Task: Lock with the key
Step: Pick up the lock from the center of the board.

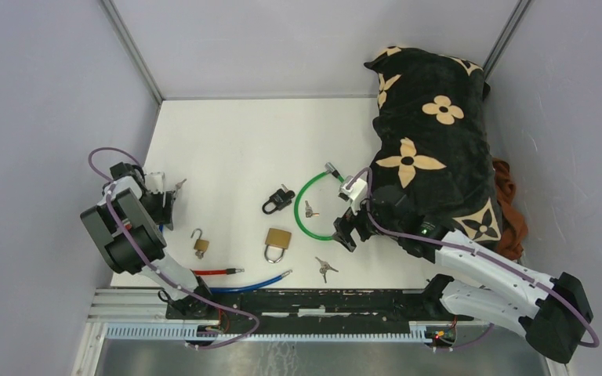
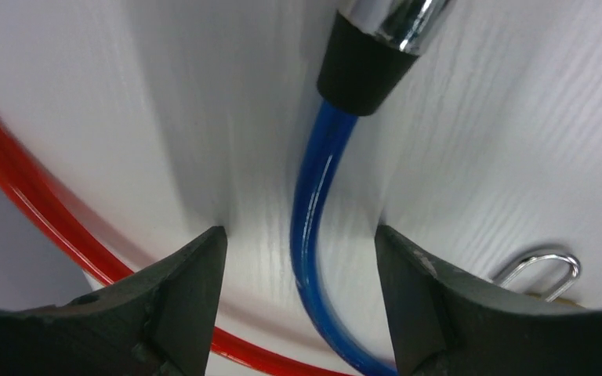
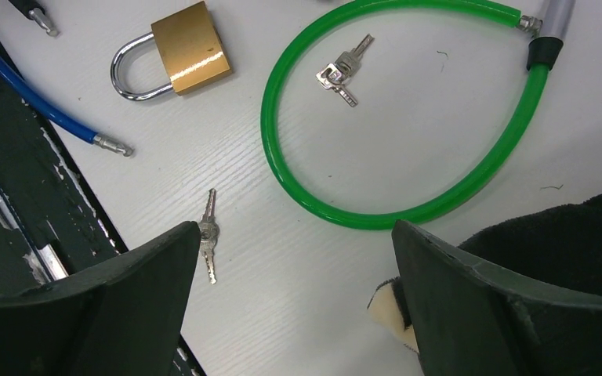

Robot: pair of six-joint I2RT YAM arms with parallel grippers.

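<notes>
- Nearest you, the blue cable lock [image 1: 255, 280] and the red cable [image 1: 218, 272] lie along the near edge of the table [image 1: 227, 141], with their free ends pointing right.
- A loose pair of keys [image 1: 325, 269] lies flat on the table, just right of the brass padlock [image 1: 277, 244] and not touching it.
- That padlock's shackle is shut. A small brass padlock [image 1: 201, 245] sits well to its left, and its shackle looks open.
- Your left fingers [image 1: 163, 210] stand apart at the table's left side. In the wrist view the blue cable runs between them without touching either, so they hold nothing.
- Your right fingers [image 1: 348, 228] are spread wide with nothing between them. They hover by the near right curve of the green cable lock [image 1: 301, 222], at the cushion's edge.
- The green cable forms a loop, and a second set of keys [image 1: 308, 208] lies inside it.
- A black lock [image 1: 278, 200] rests just left of that loop.
- Farthest back on the right is a black cushion [image 1: 431, 149] with cream flowers. An orange cloth [image 1: 511, 205] shows at its right side.
</notes>
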